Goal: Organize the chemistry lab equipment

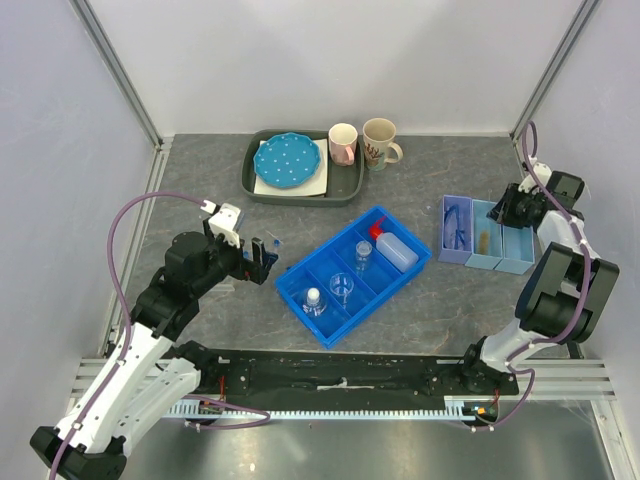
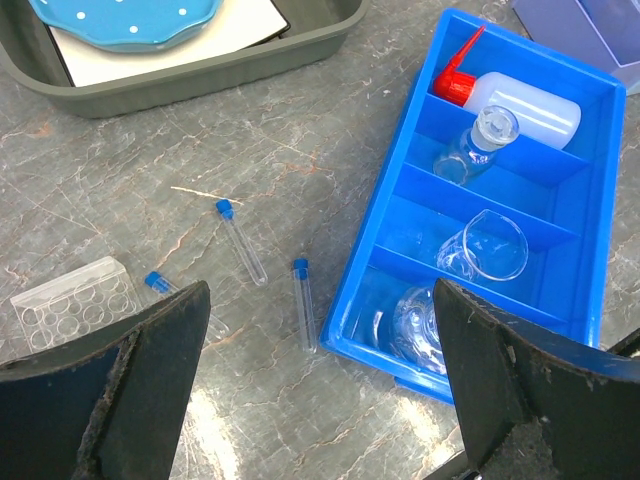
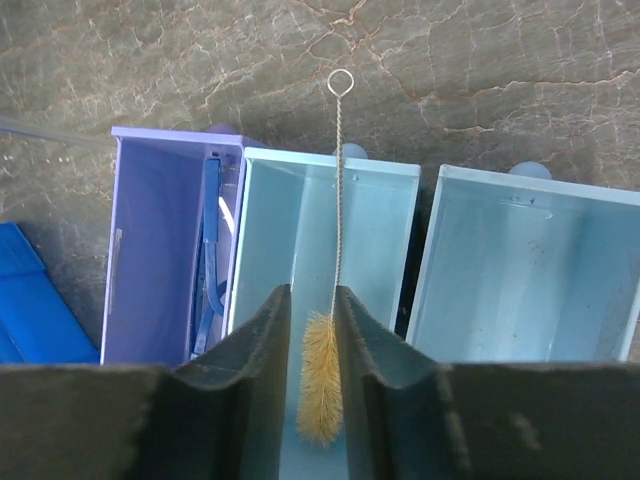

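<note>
A grey marbled desk (image 1: 450, 310) is seen from above, with two robot arms at its near edge. In the middle sits a blue plastic tray with four compartments (image 1: 385, 298), set at a slant. Its far compartment holds a white squeeze bottle with a red nozzle (image 1: 397, 249), lying on its side. The next holds a small clear glass flask with a stopper (image 1: 362, 255), the third a clear glass beaker (image 1: 343, 287), and the nearest another small clear glass vessel (image 1: 313, 300), too blurred to name more closely. The left end effector (image 1: 262, 255) hovers just left of the tray, its fingers spread wide and holding nothing. Below it, on the bare desk, lie three clear test tubes with blue caps (image 2: 243, 240), apart from one another, with a clear plastic well plate (image 2: 70, 305) near them. Right of the tray, three narrow bins stand side by side: a purple bin (image 3: 170, 135) with thin blue-framed safety glasses (image 3: 210, 250) inside, then two light-blue bins (image 3: 330, 160). The right end effector (image 3: 312, 295) hangs over the middle bin, fingers drawn narrow above the tan bristle head of a wire-handled tube brush (image 3: 337, 200). The brush's looped end reaches past the bin's far wall. At the back, a grey tray (image 1: 300, 198) carries a blue white-dotted plate (image 1: 290, 160) on white paper, with two mugs (image 1: 343, 143) beside it.
</note>
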